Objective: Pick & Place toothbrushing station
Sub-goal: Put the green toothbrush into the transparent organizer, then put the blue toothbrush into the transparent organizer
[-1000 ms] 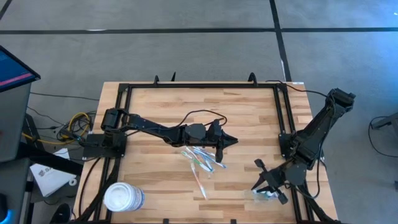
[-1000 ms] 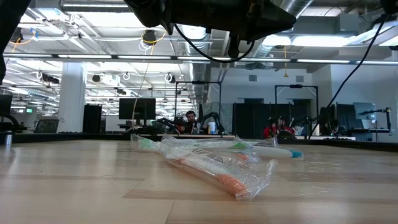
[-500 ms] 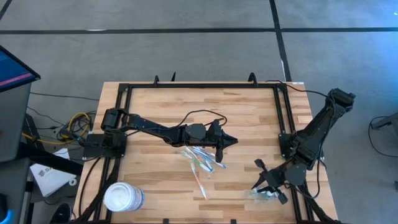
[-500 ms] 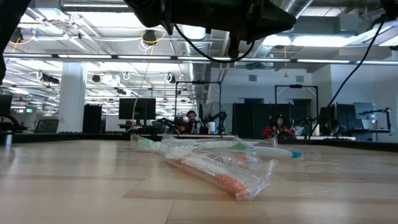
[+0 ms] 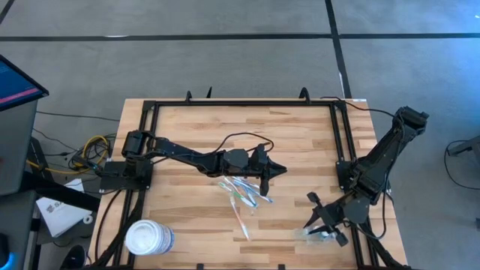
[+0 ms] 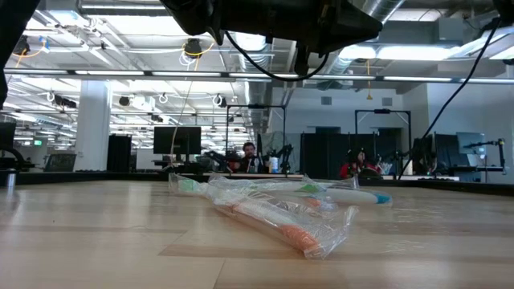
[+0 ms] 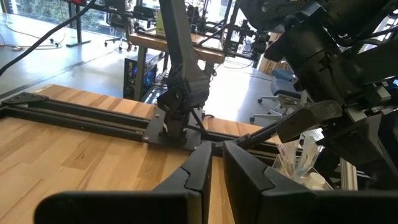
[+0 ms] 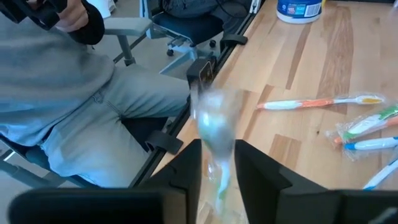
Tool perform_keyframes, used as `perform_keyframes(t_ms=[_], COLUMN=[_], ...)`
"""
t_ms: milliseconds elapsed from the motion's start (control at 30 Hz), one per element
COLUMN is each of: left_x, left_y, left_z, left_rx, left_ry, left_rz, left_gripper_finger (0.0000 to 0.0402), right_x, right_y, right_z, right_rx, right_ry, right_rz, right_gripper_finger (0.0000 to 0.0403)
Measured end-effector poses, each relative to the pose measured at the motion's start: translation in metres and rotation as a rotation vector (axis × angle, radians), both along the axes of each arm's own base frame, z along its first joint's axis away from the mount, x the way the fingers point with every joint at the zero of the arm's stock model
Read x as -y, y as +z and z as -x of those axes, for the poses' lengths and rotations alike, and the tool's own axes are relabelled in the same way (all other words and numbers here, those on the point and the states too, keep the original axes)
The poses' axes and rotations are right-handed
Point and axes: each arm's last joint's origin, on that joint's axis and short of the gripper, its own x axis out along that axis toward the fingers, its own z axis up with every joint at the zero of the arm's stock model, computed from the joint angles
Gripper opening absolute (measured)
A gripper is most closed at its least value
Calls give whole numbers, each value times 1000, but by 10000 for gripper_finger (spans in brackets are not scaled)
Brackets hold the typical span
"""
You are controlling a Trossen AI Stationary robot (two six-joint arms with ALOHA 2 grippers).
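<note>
Wooden butcher-block table [image 5: 195,127] with a black rail frame sits on a grey floor; low view looks across it into a big lab with monitors and ceiling lights.

Right gripper [image 5: 324,225] is raised at the near right corner of the table, its fingers above the toothbrushing station [image 5: 317,234], a small clear plastic holder. In the right wrist view a wrapped toothbrush is upright between the two dark fingers [image 8: 186,171], blurred, with narrow gaps showing on both sides. Whether the fingers grip it or have let go, cannot tell. Holder looks to rest at the table edge.

Left gripper [image 5: 279,170] hovers over mid-table, arm stretched from the left side. In the left wrist view its fingers [image 7: 199,171] stand almost together, thin slit between them, nothing held.

Wrapped toothbrushes [image 5: 241,190] lie in a loose bunch just near of the left gripper; low view shows them in clear plastic, one orange [image 6: 277,225]. One wrapped orange-white brush [image 8: 317,101] lies apart from the others.

White round tub [image 5: 148,238] sits at the near left corner.

Person in grey top and light trousers [image 8: 68,106] is seated just off the table's near side.
</note>
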Motion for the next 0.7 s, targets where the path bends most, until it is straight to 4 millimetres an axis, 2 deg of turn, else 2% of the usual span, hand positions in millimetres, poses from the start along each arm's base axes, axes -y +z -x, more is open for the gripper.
perform_keyframes(t_ms=[233, 367, 533, 700], left_x=[0, 0, 0, 0], left_y=[0, -1, -5, -13], left_z=[0, 0, 0, 4], left_rx=[-4, -8, -47, -162], left_ry=[0, 0, 0, 0], left_rz=[0, -1, -5, -16], left_gripper_finger=[35, 35, 35, 35], right_x=[3, 5, 10, 17], right_y=[-2, 8, 20, 26], right_z=[0, 2, 5, 4], right_rx=[-32, -20, 17, 45], right_ry=[-23, -26, -26, -67], right_rz=[-2, -21, -50, -68], right_gripper_finger=[150, 173, 182, 177])
